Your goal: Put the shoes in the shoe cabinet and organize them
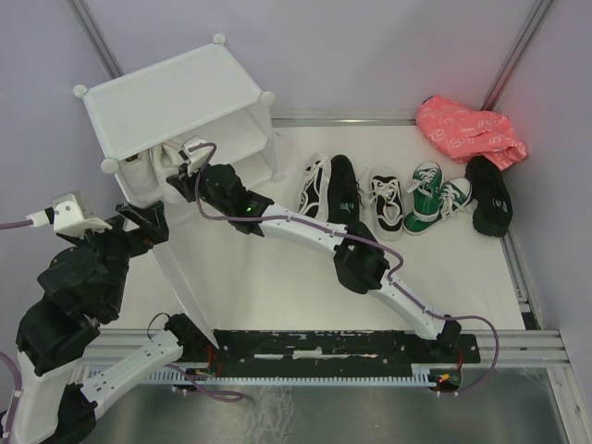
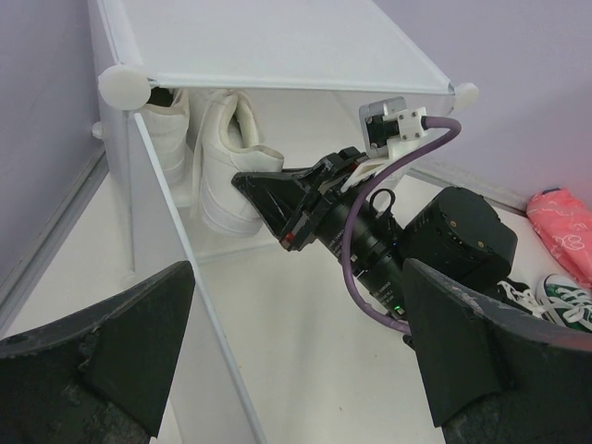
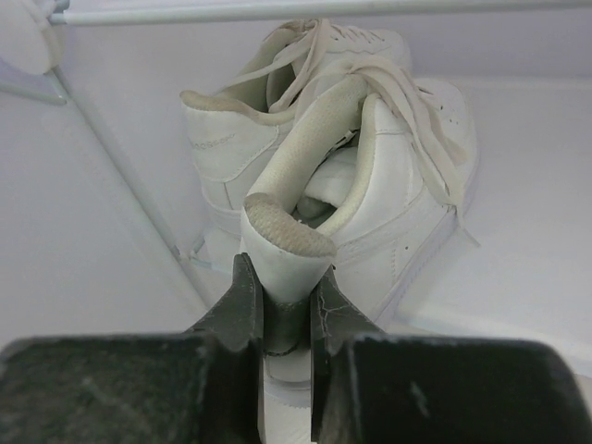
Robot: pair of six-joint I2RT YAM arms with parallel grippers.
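Note:
The white shoe cabinet (image 1: 176, 92) stands at the back left with its door panel (image 1: 183, 287) swung out. Two white sneakers lie on its upper shelf. My right gripper (image 3: 282, 277) is shut on the heel tab of the nearer white sneaker (image 3: 398, 213); the other white sneaker (image 3: 217, 139) lies just behind it. The left wrist view shows the same white sneaker (image 2: 227, 157) with the right gripper (image 2: 264, 194) at its heel. My left gripper (image 2: 301, 351) is open over the floor beside the door panel (image 2: 176, 277), holding nothing. More shoes lie in a row on the floor: a black-and-white sneaker (image 1: 317, 185), a black-and-white laced sneaker (image 1: 384, 199), green sneakers (image 1: 425, 199) and black shoes (image 1: 344, 190).
A pink bag (image 1: 472, 129) lies at the back right corner, next to another black shoe (image 1: 488, 194). The right arm (image 1: 361, 259) stretches diagonally across the floor toward the cabinet. Metal rails (image 1: 527, 277) border the white floor on the right.

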